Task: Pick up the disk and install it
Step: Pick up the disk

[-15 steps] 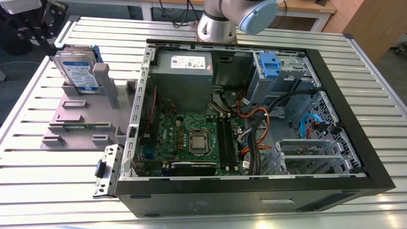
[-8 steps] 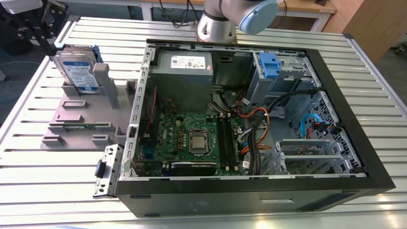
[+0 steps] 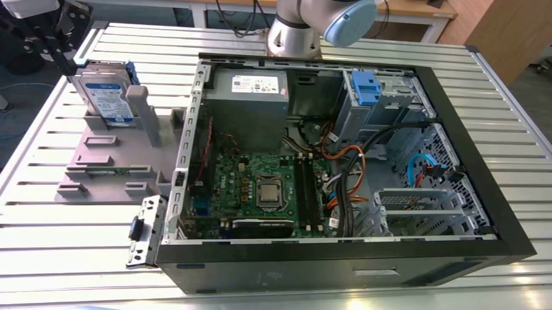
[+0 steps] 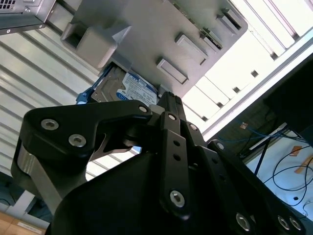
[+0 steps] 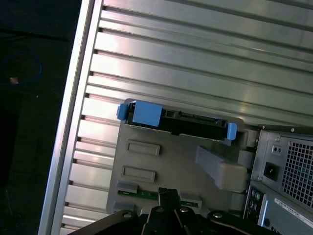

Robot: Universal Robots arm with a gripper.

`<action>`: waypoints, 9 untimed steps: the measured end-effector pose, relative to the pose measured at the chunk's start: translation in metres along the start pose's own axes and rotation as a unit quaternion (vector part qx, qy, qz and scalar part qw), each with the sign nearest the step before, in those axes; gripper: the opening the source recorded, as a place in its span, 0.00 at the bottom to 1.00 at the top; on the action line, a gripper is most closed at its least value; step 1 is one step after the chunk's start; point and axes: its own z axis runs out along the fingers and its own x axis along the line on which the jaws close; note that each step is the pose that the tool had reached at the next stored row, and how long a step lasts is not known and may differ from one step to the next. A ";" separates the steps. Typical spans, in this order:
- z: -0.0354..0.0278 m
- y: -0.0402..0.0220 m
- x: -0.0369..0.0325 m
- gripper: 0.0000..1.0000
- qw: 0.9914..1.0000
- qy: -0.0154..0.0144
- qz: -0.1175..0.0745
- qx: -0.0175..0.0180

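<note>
Disk: flat rectangular silver-grey hard drive (image 3: 105, 97) with a white-and-blue label and a blue plastic carrier; stands upright on its edge.
Disk's place: slotted into the grey plastic stand (image 3: 103, 155), at the stand's end farthest from the exterior camera; outside the computer case, not yet installed.
Disk from the wrist: label side seen in the second wrist view (image 4: 128, 87); narrow top edge with the blue tabs at both ends seen in the first wrist view (image 5: 190, 123).
Claw: black metal claw (image 5: 166, 193) with fingertips drawn together and nothing held; in the exterior view, up near the disk's top corner on that view's left (image 3: 62, 55); touching or not, cannot tell.
Stand: low grey block with upright posts and slots, lying flat just beside the case on the exterior view's left.
Case: open black tower computer case (image 3: 345, 271), lying on its side, with a green motherboard (image 3: 258, 187), a grey power supply box (image 3: 250, 87) and a blue-tabbed silver drive cage (image 3: 366, 87) inside.
Table: ribbed aluminium table (image 3: 77, 258), carrying stand and case.
</note>
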 end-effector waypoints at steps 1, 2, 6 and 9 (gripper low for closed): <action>0.0000 0.0000 0.0000 0.11 1.000 0.000 -0.001 0.000; 0.0000 0.0000 0.0000 0.11 1.000 0.000 -0.002 0.000; 0.0000 0.0000 0.0000 0.11 1.000 0.000 -0.006 0.000; 0.0000 0.0000 0.0000 0.11 1.000 0.000 -0.009 0.000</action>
